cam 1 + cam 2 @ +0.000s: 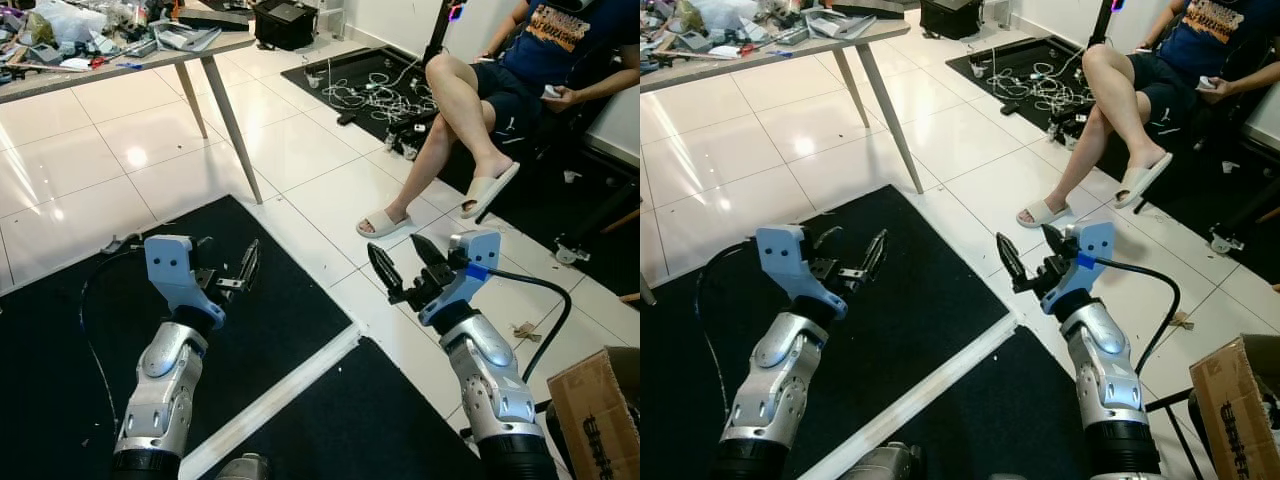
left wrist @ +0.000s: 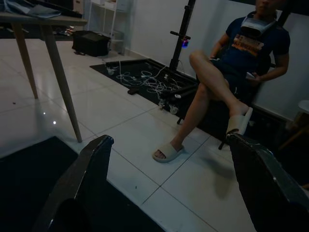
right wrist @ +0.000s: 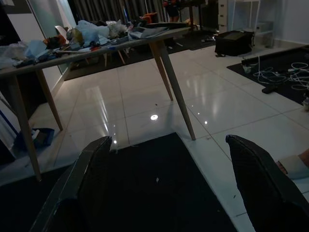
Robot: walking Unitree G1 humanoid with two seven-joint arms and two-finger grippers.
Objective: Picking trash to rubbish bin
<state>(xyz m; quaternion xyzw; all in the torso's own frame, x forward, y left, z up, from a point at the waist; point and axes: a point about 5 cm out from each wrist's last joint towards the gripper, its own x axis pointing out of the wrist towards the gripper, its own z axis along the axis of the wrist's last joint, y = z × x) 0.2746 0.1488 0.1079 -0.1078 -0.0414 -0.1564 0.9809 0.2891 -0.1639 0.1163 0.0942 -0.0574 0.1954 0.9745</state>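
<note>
Holding left tool (image 1: 247, 268) and right tool (image 1: 402, 270) raised mid-frame, both spread wide, gripping nothing; likely searching.
Spotting possible trash: small scrap (image 1: 524, 330) lying on white floor, right of frame.
Rubbish bin not identifiable.
Noting cardboard box (image 1: 597, 412) lower right, dark print unreadable.
Shirt print on seated person (image 1: 540, 50) unreadable.
Cluttered tabletop (image 1: 120, 62) upper left.

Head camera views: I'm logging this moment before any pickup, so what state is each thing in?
Left hand: open, empty, raised over the black mat.
Right hand: open, empty, over the white floor.
Table: standing, top cluttered.
Cardboard box: on the floor, beside the right arm.
Person: seated, legs crossed.
</note>
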